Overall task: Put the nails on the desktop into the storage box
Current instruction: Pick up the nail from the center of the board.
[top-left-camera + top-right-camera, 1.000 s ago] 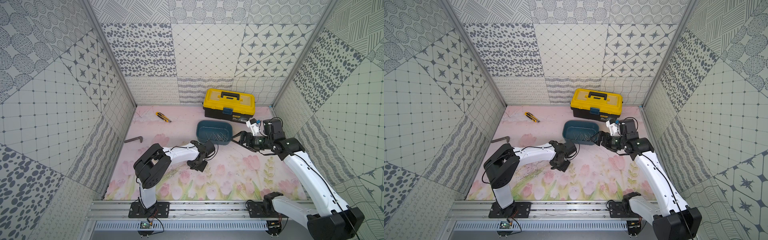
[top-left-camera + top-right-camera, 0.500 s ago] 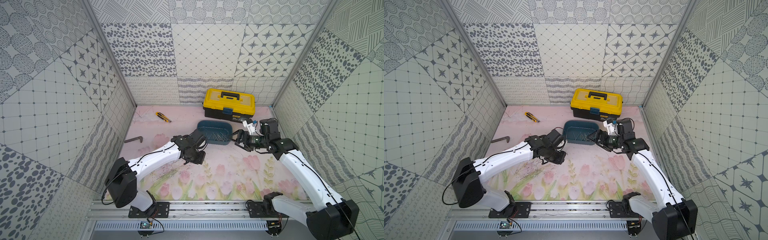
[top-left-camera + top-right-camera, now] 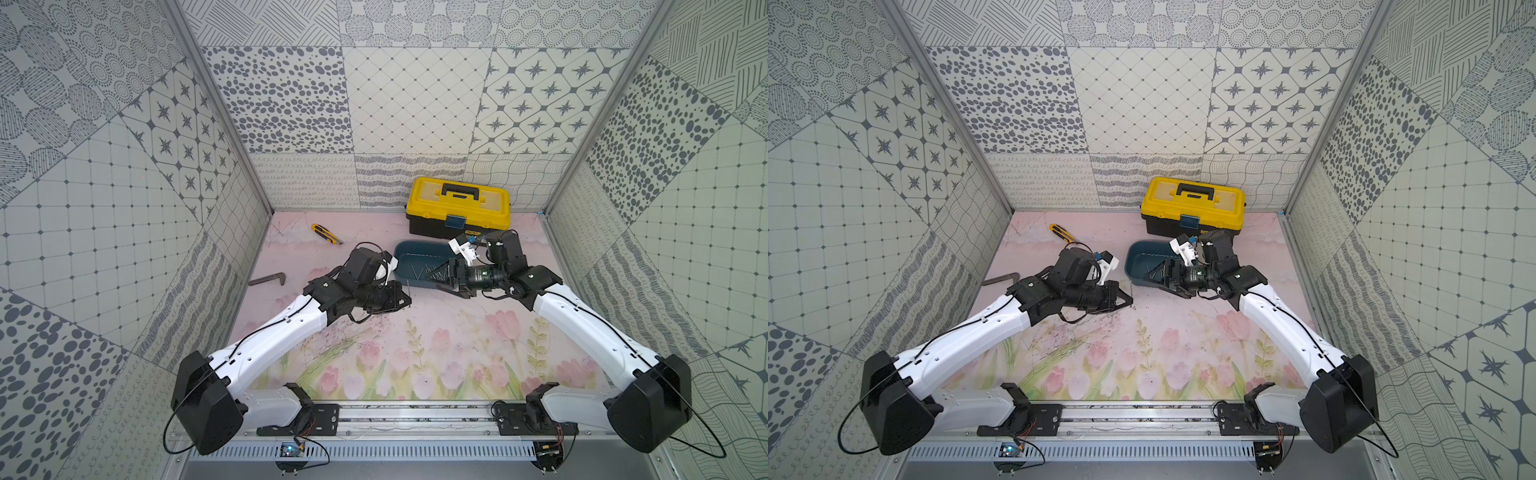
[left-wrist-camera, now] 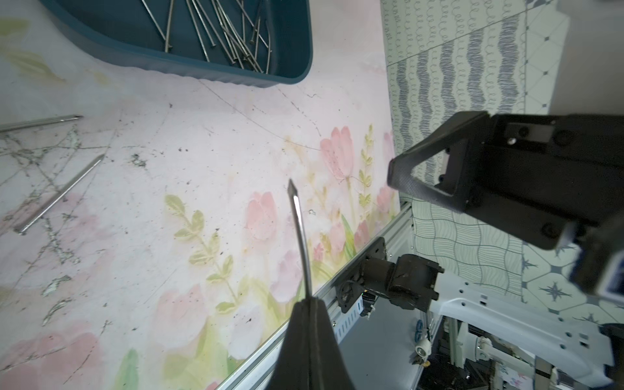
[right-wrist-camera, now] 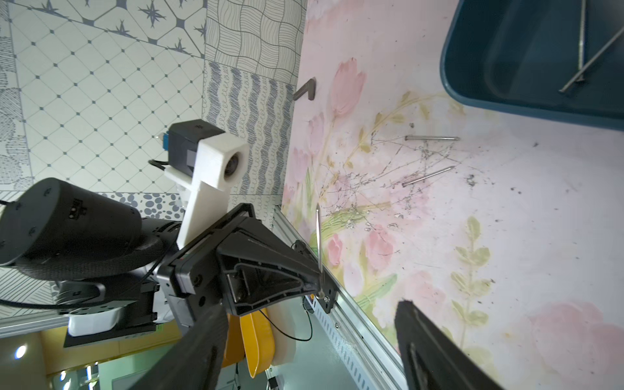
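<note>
At the near wall of the shallow teal-blue plastic storage box (image 3: 396,261): left gripper (image 3: 405,301) clenched on one thin dark grey metal nail (image 4: 300,236). The shank juts past the fingertips, lifted clear of the pale pink tulip-printed desktop (image 3: 436,332).

Changed within the last second: the left arm was folded back with its gripper low over the middle of the desktop. It has since unfolded and carried the gripper up toward the box. In both top views the tips sit just short of the near wall, not yet over the opening.

Right gripper (image 3: 438,276): a second ago it was just beside the box's right end; now it reaches in over that end. In the right wrist view its fingers stand well apart with nothing between them, so it is released and empty.

Where the nails are: a heap of nails (image 4: 216,30) lies in the box. Two loose nails (image 5: 429,157) lie on the desktop near the box's near wall, well apart from the held one.

Reading: the pick looks done and this is the carry — the drop over the rim comes next. After that, the two on the desktop. With both grippers close at the box, crowding is the likely trouble.

Untouched at the back: yellow-and-black toolbox (image 3: 457,203), yellow utility knife (image 3: 326,233), L-shaped dark metal bar (image 3: 268,279).
</note>
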